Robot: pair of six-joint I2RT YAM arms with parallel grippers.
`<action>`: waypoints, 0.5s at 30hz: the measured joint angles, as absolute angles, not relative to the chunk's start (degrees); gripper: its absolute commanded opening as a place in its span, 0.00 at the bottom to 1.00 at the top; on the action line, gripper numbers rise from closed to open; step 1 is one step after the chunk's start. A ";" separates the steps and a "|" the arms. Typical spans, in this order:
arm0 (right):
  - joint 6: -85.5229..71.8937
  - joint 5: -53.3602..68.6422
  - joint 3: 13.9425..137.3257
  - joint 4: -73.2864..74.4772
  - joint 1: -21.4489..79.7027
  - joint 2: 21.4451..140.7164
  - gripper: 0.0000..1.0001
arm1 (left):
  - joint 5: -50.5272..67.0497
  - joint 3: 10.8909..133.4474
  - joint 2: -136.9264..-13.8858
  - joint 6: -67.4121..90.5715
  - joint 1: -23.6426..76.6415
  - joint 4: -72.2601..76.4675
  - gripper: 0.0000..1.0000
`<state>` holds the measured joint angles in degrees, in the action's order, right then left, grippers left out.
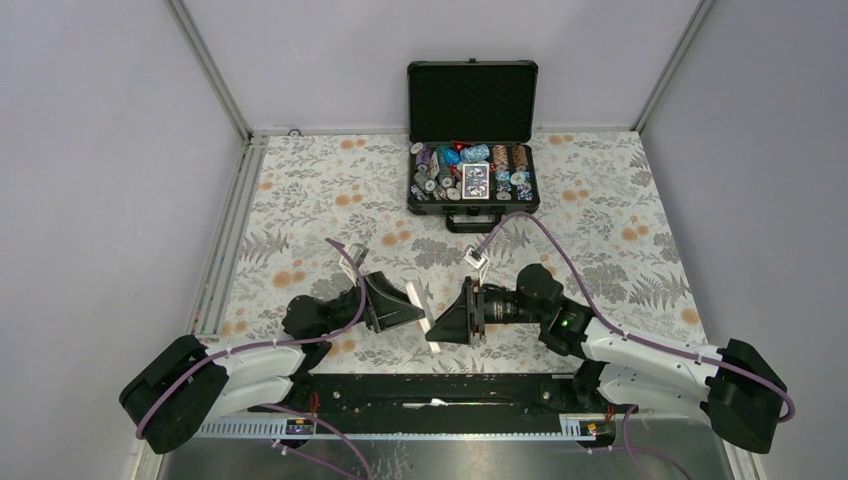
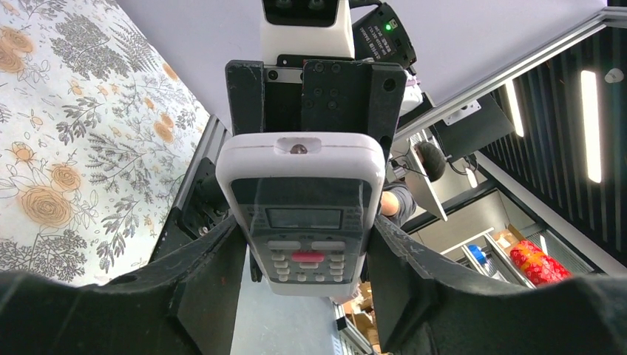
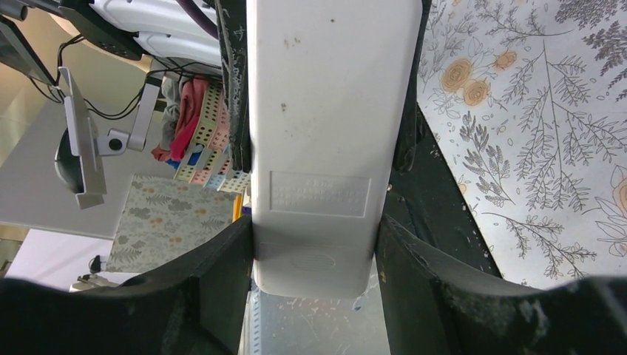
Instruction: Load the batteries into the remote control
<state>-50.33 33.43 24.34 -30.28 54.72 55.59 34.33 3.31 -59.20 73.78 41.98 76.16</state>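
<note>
The white remote control [image 1: 425,313] is held in the air between both grippers, above the floral table near its front edge. My left gripper [image 1: 405,305] is shut on its sides; the left wrist view shows its front [image 2: 302,200] with the dark display and small buttons between the fingers [image 2: 214,259]. My right gripper [image 1: 452,320] is letting go of the same remote; the right wrist view shows its plain white back [image 3: 319,133] with the ribbed cover tab [image 3: 314,260] in place. The batteries are not in view.
An open black chip case [image 1: 472,150] with chips and cards stands at the back centre. A black base plate [image 1: 440,392] runs along the near edge. A metal rail [image 1: 228,240] borders the left side of the floral cloth [image 1: 320,190].
</note>
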 measured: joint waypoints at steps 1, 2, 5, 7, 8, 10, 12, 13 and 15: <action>-50.02 33.12 24.34 -29.74 54.72 55.18 0.73 | 34.33 3.31 -59.22 73.76 42.00 76.18 0.12; -49.76 32.82 24.34 -29.06 54.72 54.74 0.79 | 34.33 3.36 -59.24 73.71 42.00 76.16 0.07; -47.22 30.00 24.47 -23.49 54.65 51.75 0.93 | 34.09 3.64 -59.68 73.12 41.93 76.14 0.00; -44.16 26.70 25.17 -17.50 54.63 48.45 0.97 | 33.87 4.01 -60.36 72.77 41.93 75.75 0.00; -42.52 24.73 25.80 -14.28 54.63 46.74 0.98 | 33.80 4.27 -60.82 72.49 41.93 75.37 0.00; -39.57 21.21 27.51 -8.75 54.59 44.34 0.99 | 33.63 5.15 -61.69 71.83 41.93 73.63 0.00; -36.91 17.32 29.61 -3.53 54.59 43.03 0.99 | 33.21 6.37 -62.35 70.70 41.93 69.82 0.00; -35.51 14.94 30.85 -0.54 54.59 42.70 0.99 | 32.93 6.98 -62.43 70.11 41.93 67.72 0.00; -33.21 9.67 32.97 4.60 54.57 42.81 0.99 | 31.59 9.32 -62.41 67.79 41.93 59.88 0.00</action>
